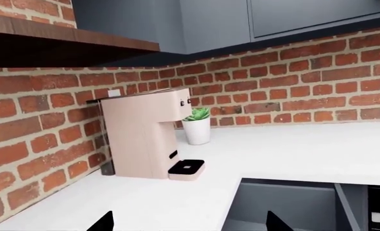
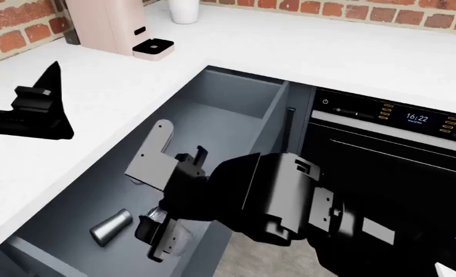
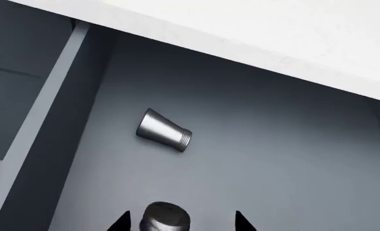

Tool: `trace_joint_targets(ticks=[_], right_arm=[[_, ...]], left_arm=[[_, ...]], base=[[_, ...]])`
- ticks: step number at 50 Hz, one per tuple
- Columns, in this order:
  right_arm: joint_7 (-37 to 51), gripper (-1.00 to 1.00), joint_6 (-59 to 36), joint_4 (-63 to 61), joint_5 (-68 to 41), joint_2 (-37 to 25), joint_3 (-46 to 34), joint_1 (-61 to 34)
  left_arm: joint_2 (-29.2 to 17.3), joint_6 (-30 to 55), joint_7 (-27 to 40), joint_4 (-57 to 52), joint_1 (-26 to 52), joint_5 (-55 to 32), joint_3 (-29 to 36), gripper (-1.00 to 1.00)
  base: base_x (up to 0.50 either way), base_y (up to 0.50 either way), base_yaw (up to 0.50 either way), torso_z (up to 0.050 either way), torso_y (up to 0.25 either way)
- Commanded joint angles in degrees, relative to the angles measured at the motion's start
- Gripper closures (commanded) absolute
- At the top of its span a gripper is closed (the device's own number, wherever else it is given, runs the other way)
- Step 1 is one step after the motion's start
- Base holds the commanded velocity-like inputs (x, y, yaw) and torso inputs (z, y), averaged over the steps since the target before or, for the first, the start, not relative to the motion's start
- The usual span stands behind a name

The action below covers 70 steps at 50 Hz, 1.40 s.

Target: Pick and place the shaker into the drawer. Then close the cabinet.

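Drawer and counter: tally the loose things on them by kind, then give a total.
Metal shakers: 2, both in the drawer, the second seen end-on
Coffee machine: 1
Potted plant: 1
Total: 4

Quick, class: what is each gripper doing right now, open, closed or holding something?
Left gripper: open, holding nothing.
Right gripper: jaws astride a shaker; grip cannot be told.

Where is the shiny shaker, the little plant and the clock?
shaker (image 3: 163,130), right wrist view, middle of its metal side.
plant (image 1: 197,114), left wrist view, on its green leaves.
clock (image 2: 417,118), head view, on the lit digits of the black appliance.
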State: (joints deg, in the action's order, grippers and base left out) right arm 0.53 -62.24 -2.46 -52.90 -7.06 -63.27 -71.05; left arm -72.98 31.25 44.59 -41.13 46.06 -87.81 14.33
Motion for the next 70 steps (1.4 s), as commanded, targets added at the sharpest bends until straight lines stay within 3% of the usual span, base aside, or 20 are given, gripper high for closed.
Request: trace_joint_targets(ticks=[1, 9, 20, 29, 36, 45, 54, 70], right_arm=[[2.55, -1.00, 0.23, 2.75, -0.31, 0.40, 3.93, -1.98], [5.57, -1.00, 0.00, 2.36, -2.94, -1.71, 10.95, -5.23], [16.15, -1.00, -0.26, -2.18, -10.05, -6.66, 28.50, -12.43], [31.82, -1.00, -3.89, -13.69, -17.42, -15.17, 39.50, -9.12], [46.86, -1.00, -5.44, -20.84, -30.24, -20.44, 49.98, -2.07], [53.82, -1.00, -5.67, -29.56, -34.80, -26.25, 53.90, 2.77], [54.83, -1.00, -4.38, -32.71, -32.52, -26.10, 54.22, 2.92], [55.87, -1.00, -0.80, -34.13, -29.34, -25.63, 56.26, 4.90]], left_arm=[[0.47, 0.28, 0.07, -0.01, 0.10, 0.15, 0.10, -1.00], [1.73, 1.98, 0.51, -0.01, 2.69, -0.43, 0.80, -1.00], [5.74, 5.69, 2.18, -0.55, 8.14, -1.74, 3.33, -1.00], [13.43, 8.68, 3.47, -0.61, 12.66, -1.73, 7.69, -1.00], [18.78, 9.17, 4.79, -0.45, 13.90, -1.38, 10.27, -1.00], [22.51, 10.35, 6.18, -0.62, 16.15, -2.07, 12.36, -1.00], [22.96, 10.60, 6.53, -1.07, 16.56, -2.60, 12.74, -1.00], [22.23, 9.56, 5.86, -1.87, 14.60, -2.22, 12.30, -1.00]], base=[[0.00, 0.00, 0.00, 0.000, 0.000], [0.00, 0.00, 0.00, 0.000, 0.000], [0.00, 0.00, 0.00, 0.000, 0.000], [0.00, 0.00, 0.00, 0.000, 0.000], [0.00, 0.00, 0.00, 0.000, 0.000], [0.00, 0.00, 0.00, 0.000, 0.000], [-0.01, 0.00, -0.02, 0.000, 0.000], [-0.24, -0.09, -0.50, 0.000, 0.000]])
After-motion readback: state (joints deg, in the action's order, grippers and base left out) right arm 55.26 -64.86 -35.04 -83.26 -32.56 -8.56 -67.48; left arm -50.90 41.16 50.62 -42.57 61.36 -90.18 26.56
